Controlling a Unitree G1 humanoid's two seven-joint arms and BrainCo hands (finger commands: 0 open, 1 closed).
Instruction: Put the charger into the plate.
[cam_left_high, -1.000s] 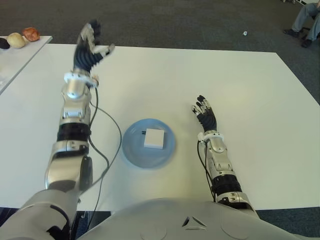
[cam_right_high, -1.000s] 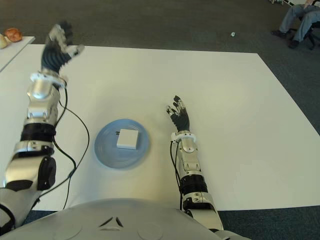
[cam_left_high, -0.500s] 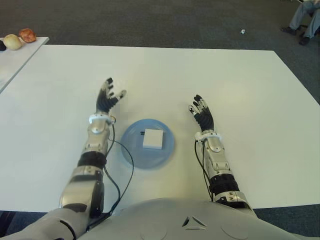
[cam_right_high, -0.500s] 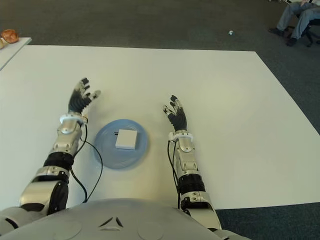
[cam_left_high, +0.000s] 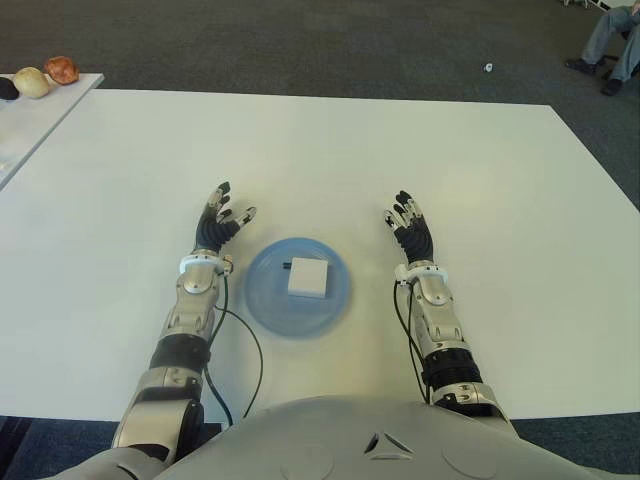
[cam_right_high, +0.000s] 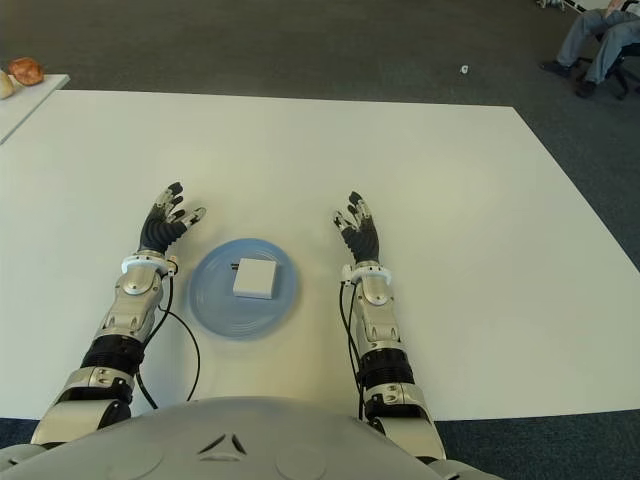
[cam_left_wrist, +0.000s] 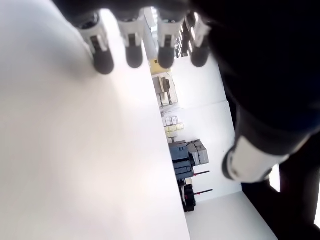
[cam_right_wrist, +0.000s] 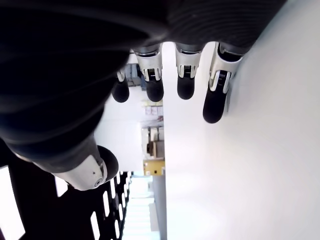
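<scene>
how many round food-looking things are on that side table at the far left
3 in the left eye view, on the side table at the far left: a dark one cut by the frame edge, a pale one, a reddish one. More may lie out of frame.

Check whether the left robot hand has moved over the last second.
Yes. The left robot hand has come down from high over the table's left side, now beside the plate on its left.

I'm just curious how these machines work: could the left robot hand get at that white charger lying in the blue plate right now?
Probably yes. The left robot hand is open and empty beside the plate, and nothing stands between it and the charger.
</scene>
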